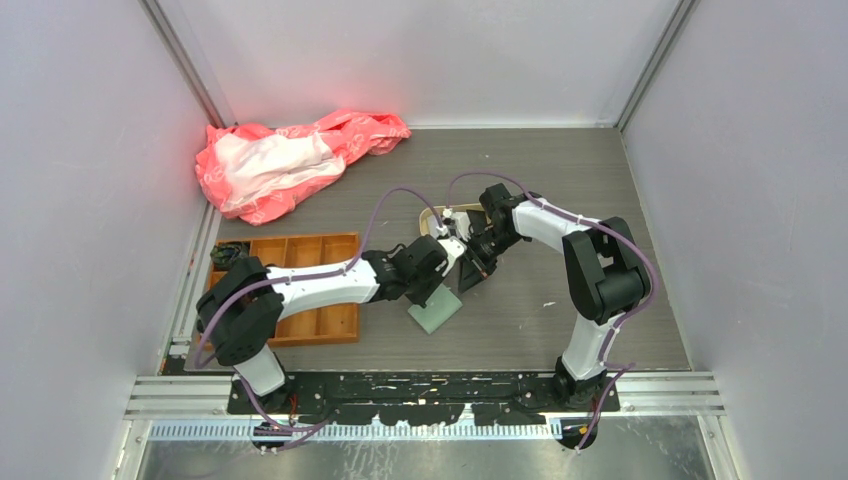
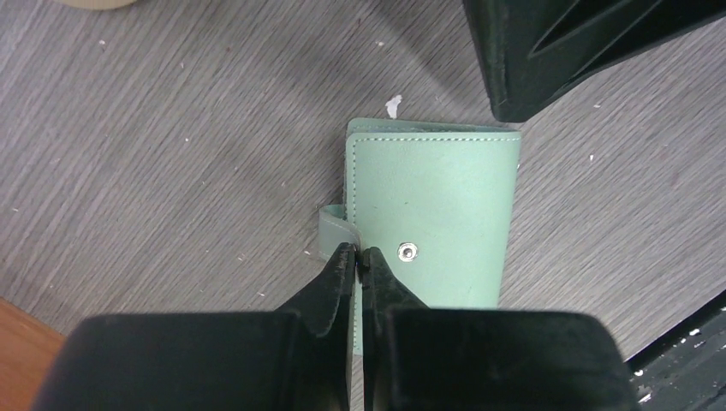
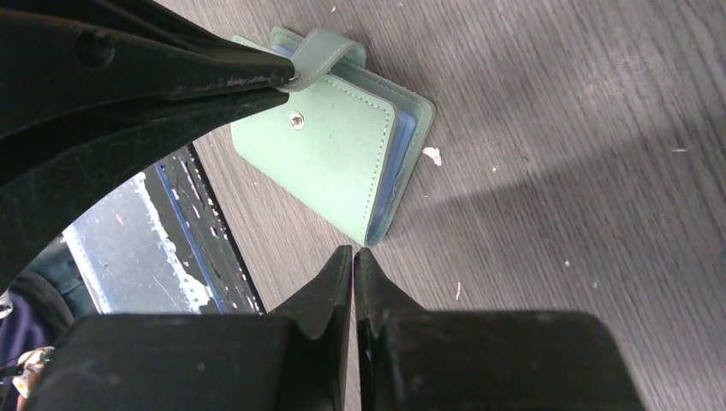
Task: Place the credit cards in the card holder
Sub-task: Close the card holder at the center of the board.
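Observation:
The sage-green card holder (image 1: 437,312) lies folded on the table between the arms. In the left wrist view the card holder (image 2: 437,197) shows its cover and a metal snap. My left gripper (image 2: 358,253) is shut on its strap tab at the cover's edge. In the right wrist view the card holder (image 3: 325,163) shows blue pockets along its open side. My right gripper (image 3: 353,253) is shut and empty, just beside the holder's near corner. In the top view the left gripper (image 1: 443,283) and right gripper (image 1: 472,272) are close together. No credit cards are visible.
A beige tray (image 1: 432,215) sits behind the grippers, mostly hidden by them. An orange compartment tray (image 1: 300,290) lies under the left arm. A pink and white bag (image 1: 290,160) is at the back left. Grey walls enclose the table.

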Action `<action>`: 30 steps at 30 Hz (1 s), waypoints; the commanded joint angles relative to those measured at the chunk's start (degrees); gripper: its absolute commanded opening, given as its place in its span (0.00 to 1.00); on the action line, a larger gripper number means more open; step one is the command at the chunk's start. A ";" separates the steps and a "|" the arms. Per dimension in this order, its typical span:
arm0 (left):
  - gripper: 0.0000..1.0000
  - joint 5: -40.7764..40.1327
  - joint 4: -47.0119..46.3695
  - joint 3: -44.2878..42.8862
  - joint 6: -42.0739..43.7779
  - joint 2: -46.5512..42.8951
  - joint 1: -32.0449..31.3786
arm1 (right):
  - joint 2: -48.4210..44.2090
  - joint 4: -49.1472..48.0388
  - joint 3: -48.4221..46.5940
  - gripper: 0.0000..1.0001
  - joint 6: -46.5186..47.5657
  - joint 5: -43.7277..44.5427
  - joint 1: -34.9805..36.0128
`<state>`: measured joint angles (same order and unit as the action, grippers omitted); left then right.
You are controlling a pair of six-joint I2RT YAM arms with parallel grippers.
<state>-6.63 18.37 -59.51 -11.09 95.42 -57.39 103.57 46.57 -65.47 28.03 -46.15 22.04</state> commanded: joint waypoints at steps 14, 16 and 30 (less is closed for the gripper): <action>0.00 10.65 -6.56 4.23 -3.17 -5.67 2.77 | -0.93 -4.55 0.77 0.10 -8.43 -3.40 3.13; 0.00 12.85 -8.47 5.91 -3.90 -6.14 3.49 | -1.44 -5.30 1.53 0.10 -9.20 -3.24 4.10; 0.04 21.09 -17.79 11.58 -10.62 -4.80 6.67 | 1.35 -2.75 -1.77 0.11 -8.66 2.36 6.71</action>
<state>10.79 6.20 -48.66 -18.59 91.26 -50.98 105.14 42.44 -64.53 18.28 -44.36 29.26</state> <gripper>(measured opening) 0.021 0.112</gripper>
